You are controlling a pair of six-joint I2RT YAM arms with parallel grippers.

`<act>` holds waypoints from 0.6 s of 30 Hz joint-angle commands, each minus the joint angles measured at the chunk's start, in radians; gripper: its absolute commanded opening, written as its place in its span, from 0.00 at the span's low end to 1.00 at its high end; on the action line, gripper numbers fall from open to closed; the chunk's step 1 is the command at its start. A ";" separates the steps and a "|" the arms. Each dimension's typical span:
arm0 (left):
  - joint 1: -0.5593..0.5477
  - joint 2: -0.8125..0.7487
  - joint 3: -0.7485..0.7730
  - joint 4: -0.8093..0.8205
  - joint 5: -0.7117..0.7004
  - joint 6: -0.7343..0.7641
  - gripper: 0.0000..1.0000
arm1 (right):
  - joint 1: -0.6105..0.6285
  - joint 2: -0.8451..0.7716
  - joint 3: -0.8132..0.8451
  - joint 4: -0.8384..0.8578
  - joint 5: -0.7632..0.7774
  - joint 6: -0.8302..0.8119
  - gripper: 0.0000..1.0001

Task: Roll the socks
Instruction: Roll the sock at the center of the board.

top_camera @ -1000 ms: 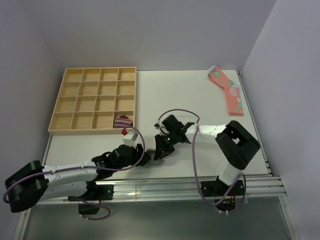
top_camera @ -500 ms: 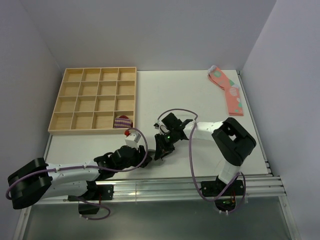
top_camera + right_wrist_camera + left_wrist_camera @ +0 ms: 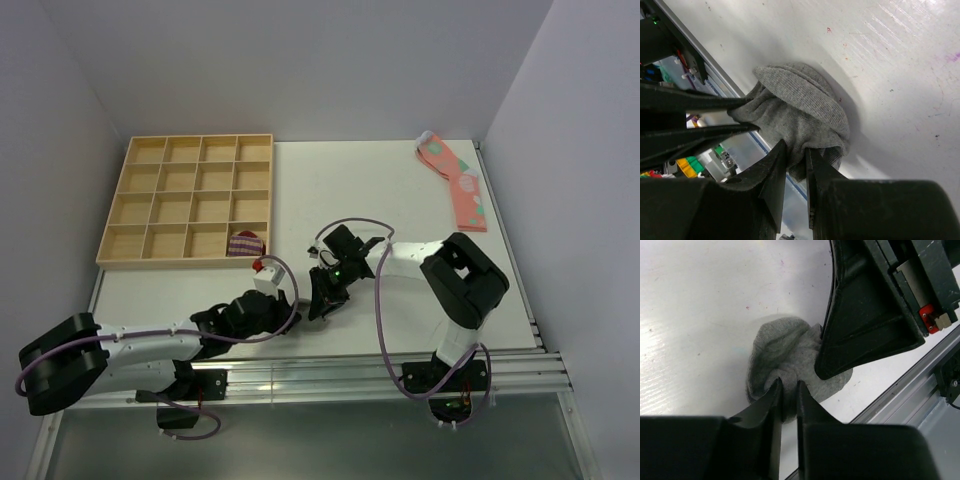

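The grey socks (image 3: pixel 785 350) lie bunched in a rounded bundle on the white table near its front edge, also seen in the right wrist view (image 3: pixel 800 107). My left gripper (image 3: pixel 788 385) is shut on a fold at the bundle's near side. My right gripper (image 3: pixel 796 148) is shut on the opposite side, pinching a thick wad of fabric. The two grippers meet tip to tip in the top view, left gripper (image 3: pixel 287 305) and right gripper (image 3: pixel 318 298), and they hide the bundle there.
A wooden compartment tray (image 3: pixel 160 260) stands at the back left, with a small purple-striped sock bundle (image 3: pixel 246 243) in its near right cell. Pink spotted socks (image 3: pixel 457 182) lie at the far right. The metal rail (image 3: pixel 330 368) runs just beyond the table's front edge.
My left gripper has closed from a wider gap onto the sock bundle and edged a little toward the right gripper. The right gripper has kept its hold and barely moved.
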 commanded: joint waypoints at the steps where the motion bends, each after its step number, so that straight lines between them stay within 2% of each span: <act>1: -0.008 0.045 0.041 -0.066 0.023 0.021 0.12 | 0.001 0.025 -0.028 -0.044 0.124 -0.028 0.10; 2: -0.008 0.054 0.051 -0.081 0.023 0.019 0.02 | 0.001 0.018 -0.033 -0.028 0.132 -0.023 0.11; 3: -0.008 0.075 0.060 -0.096 0.022 0.008 0.00 | 0.001 -0.001 -0.039 -0.020 0.141 -0.022 0.15; 12: -0.006 0.143 0.123 -0.228 0.028 -0.051 0.00 | 0.004 -0.203 -0.141 0.077 0.270 0.023 0.38; 18: 0.001 0.210 0.183 -0.323 0.059 -0.076 0.00 | 0.006 -0.363 -0.214 0.141 0.371 0.049 0.48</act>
